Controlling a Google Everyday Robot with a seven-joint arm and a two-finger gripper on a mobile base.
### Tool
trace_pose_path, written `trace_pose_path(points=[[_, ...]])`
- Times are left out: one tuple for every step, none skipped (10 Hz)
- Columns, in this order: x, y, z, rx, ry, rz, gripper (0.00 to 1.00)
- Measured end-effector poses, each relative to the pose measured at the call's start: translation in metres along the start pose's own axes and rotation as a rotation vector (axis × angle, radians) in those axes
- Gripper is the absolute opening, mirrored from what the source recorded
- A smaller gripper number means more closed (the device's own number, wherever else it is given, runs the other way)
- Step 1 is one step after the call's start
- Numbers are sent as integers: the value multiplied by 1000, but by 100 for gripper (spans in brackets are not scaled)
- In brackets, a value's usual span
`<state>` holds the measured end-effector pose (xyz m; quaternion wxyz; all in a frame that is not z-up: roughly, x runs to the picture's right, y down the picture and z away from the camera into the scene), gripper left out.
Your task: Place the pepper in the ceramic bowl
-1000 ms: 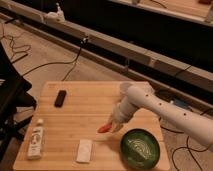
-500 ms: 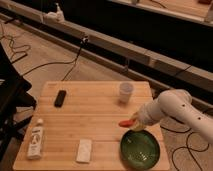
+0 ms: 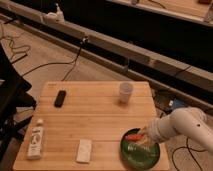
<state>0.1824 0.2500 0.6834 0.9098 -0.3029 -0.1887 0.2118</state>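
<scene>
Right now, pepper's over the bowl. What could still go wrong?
1. The pepper sits near the ceramic bowl's far-left rim, not its centre; released here, it might clip the rim and roll onto the table.
2. The gripper hangs low over the bowl, so lowering further could nudge it toward the table's near edge.

A: Warm, dim light overall; the desk (image 3: 95, 120) glows amber, the floor behind falls dark.
B: Soft and blurry everywhere. The hand (image 3: 142, 135) over the bowl (image 3: 141, 152) is smeared, and the bowl's glaze shows pale glare.
</scene>
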Motion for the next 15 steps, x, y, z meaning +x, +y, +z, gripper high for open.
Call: trace_pose_path(points=[[0,7,5,-12,-19,7,34],[-3,9,7,-17,-29,-3,42],[-4,9,7,-17,-29,-5,44],[-3,9,7,-16,-29,-4,44],[-3,9,7,-15,-29,-4,44],[-4,9,7,-16,-29,-5,44],[-4,9,7,-17,-30,-6,44],[-4,9,7,-16,-30,-5,44],[-4,9,7,-16,-30,-5,44],[-4,9,7,-16,-30,-5,44],[-3,9,7,-16,-30,-5,44],[-3,9,7,-16,-30,-5,44],[-3,8,7,-14,-30,-3,44],[-2,6,5,-8,-32,3,44],[1,5,2,0,-34,13,44]])
